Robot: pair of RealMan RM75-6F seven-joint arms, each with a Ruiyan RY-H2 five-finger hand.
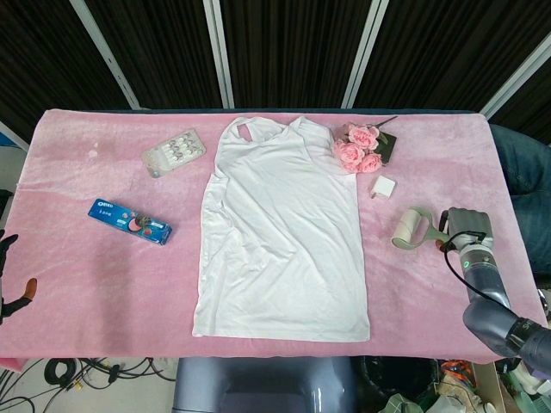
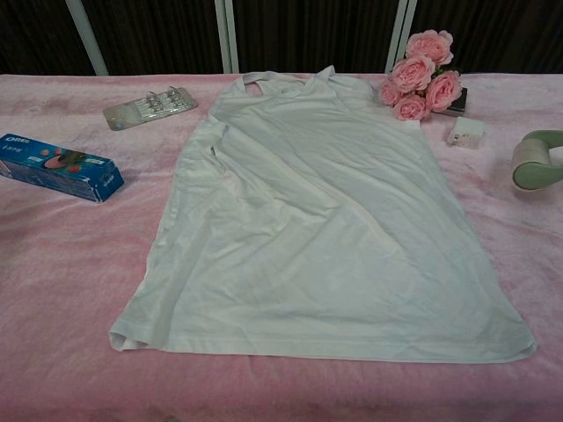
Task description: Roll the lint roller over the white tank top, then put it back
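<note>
The white tank top (image 1: 280, 232) lies flat on the pink cloth, neckline at the far side; the chest view shows the tank top (image 2: 325, 229) with nothing on it. The pale green lint roller (image 1: 408, 230) is off the top, over the cloth to its right. Its handle runs under my right hand (image 1: 466, 226), which holds it; its dark fingers show at the handle. In the chest view only the roller head (image 2: 533, 165) shows at the right edge. A sliver of my left hand (image 1: 7, 262) shows at the far left edge, away from everything.
Pink flowers (image 1: 356, 148) and a white charger cube (image 1: 383, 187) lie just beyond the roller. A blister pack (image 1: 174, 151) and a blue Oreo box (image 1: 131, 221) sit left of the top. The table's right edge is close to my right arm.
</note>
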